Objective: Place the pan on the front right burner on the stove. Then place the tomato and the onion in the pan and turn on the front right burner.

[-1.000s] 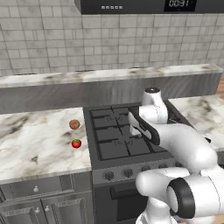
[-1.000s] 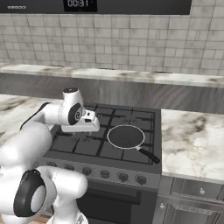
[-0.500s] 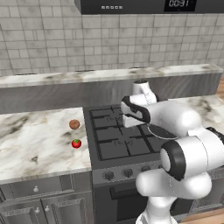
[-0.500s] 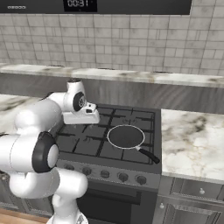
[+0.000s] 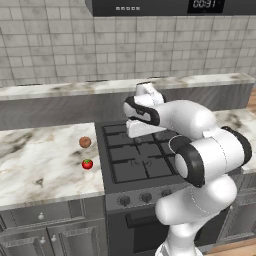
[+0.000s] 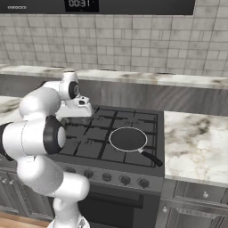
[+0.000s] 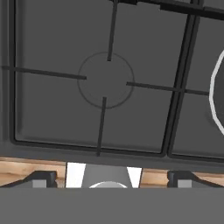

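Observation:
The black pan [image 6: 128, 139] sits on the front right burner [image 6: 153, 133] of the stove [image 6: 89, 143], its long handle pointing to the front right. My gripper [image 6: 79, 110] hangs open and empty over the stove's left side, well left of the pan. In the hand view the gripper [image 7: 111, 178] looks down on a bare grate with a round cap, and the pan's pale rim [image 7: 213, 94] curves in at the right edge. The brown onion [image 5: 85, 142] and the red tomato [image 5: 87, 164] lie on the marble counter left of the stove [image 5: 131, 167]. There my gripper [image 5: 136, 131] is right of both.
A row of round knobs [image 6: 124, 180] runs along the stove's front. Marble counter [image 6: 196, 142] extends right of the stove, and another stretch [image 5: 40, 160] lies to its left. A raised ledge and tiled wall stand behind. A hood with a clock hangs overhead.
My arm has swung left and back across the stove, away from the pan. The pan, tomato and onion have stayed where they were.

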